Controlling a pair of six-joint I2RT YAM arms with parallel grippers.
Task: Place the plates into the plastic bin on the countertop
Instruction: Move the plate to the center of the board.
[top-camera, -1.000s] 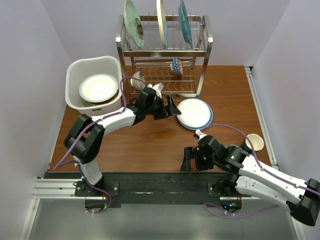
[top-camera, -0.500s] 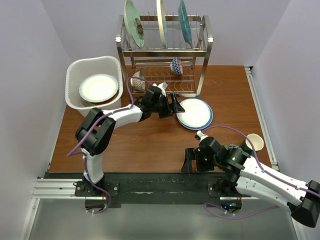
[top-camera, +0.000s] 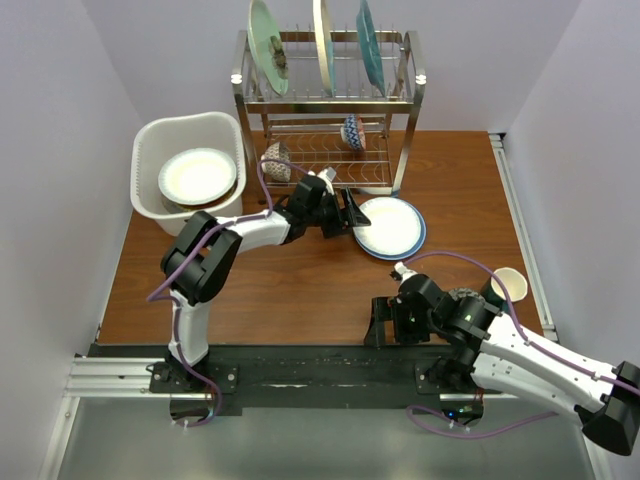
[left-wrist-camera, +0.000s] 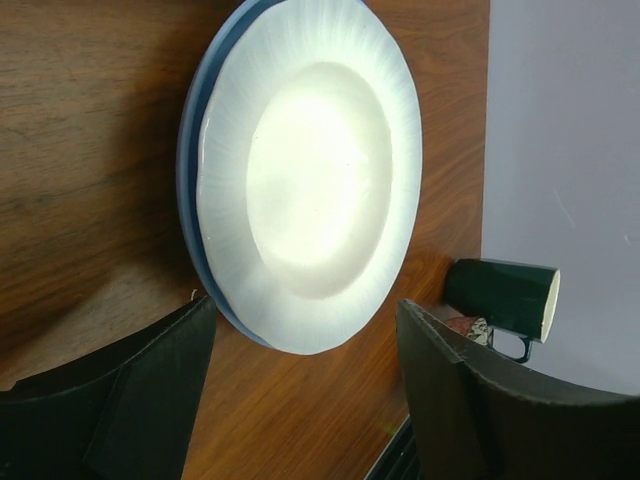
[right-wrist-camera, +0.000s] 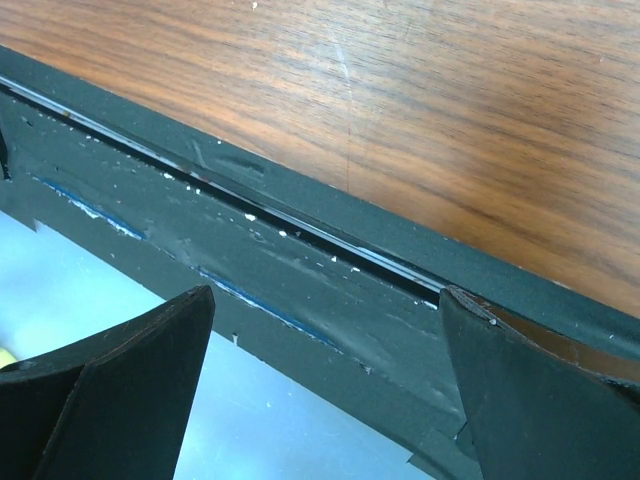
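This is a robot test cell fitted out as a mock kitchen counter.

Indicators of the test cell:
- The left arm (top-camera: 240, 235) and right arm (top-camera: 535, 352) are bolted to a black base plate (top-camera: 320, 365).
- The plate sits on an aluminium rail (top-camera: 110, 378) at the near table edge.
- Purple cables (top-camera: 455, 254) run exposed along the arms.
- Plain pale walls (top-camera: 60, 150) box in the wood-grain countertop (top-camera: 300, 285) on three sides.

Kitchen props:
- A two-tier wire dish rack (top-camera: 330, 100) holds upright plates (top-camera: 264, 40).
- A white plastic bin (top-camera: 145, 140) stands beside the rack.
- A mug (top-camera: 510, 285) stands at the right edge.
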